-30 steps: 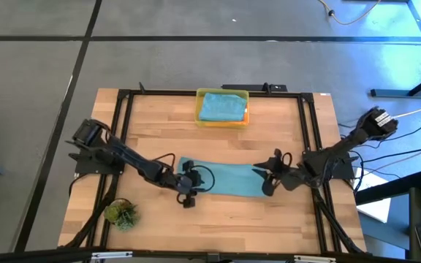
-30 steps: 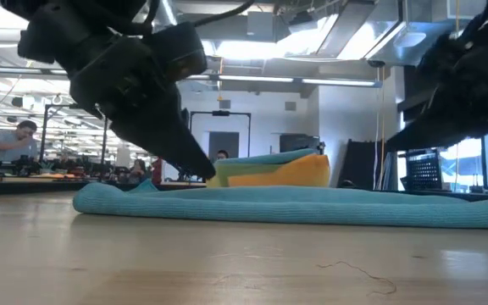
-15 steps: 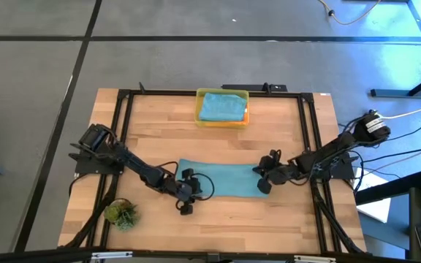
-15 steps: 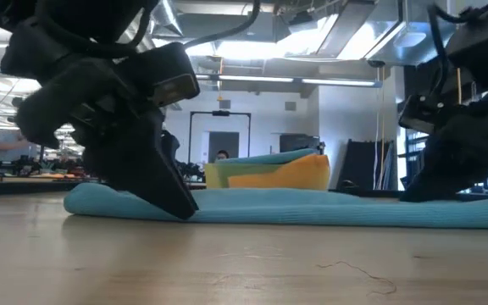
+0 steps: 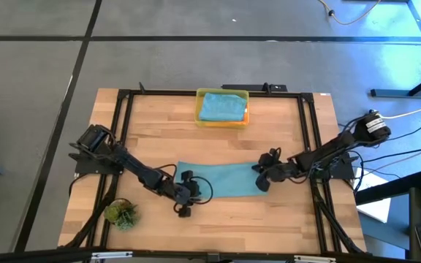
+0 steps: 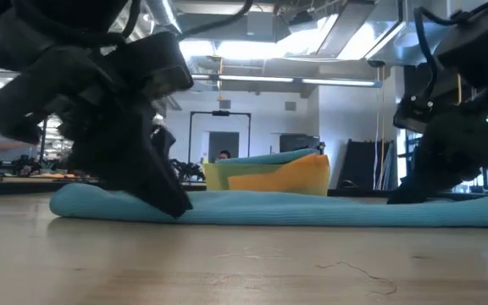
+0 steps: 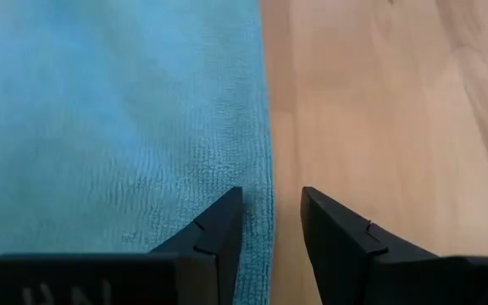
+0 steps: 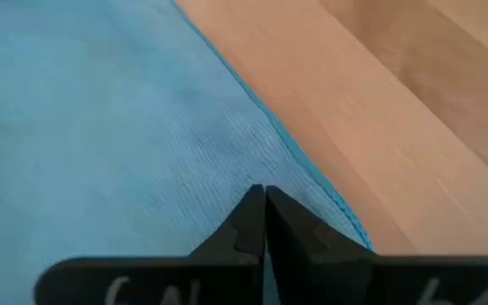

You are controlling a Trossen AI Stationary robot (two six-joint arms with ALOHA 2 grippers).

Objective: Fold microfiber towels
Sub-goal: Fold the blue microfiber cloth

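I've got the teal towel (image 5: 221, 180) lying flat as a long strip mid-table, its long side running left to right, with both arms down on it — one at each end.

Left gripper (image 5: 183, 207) sits at the strip's left end on the near edge. From its wrist cam the fingers (image 7: 214, 237) stand narrowly apart with a small gap between them; one finger is over the towel (image 7: 117, 119), the other over bare wood (image 7: 379, 93), and the towel's hemmed edge runs up into the gap. Nothing is pinched there.

Right gripper (image 5: 262, 185) is at the strip's right end. Its wrist cam shows the fingertips (image 8: 252, 222) pressed together with no gap, resting on the teal cloth (image 8: 100, 127) just inside the hem, bare table beside it. Whether cloth is actually caught between the tips — I can't tell.

The low view has both grippers touching down on the towel (image 6: 312, 210).

At the far edge, the yellow bin (image 5: 222, 115) holds a folded teal towel (image 5: 221, 106), with a sliver of orange at its right side. The plant tuft (image 5: 121, 214) sits at the near left corner.
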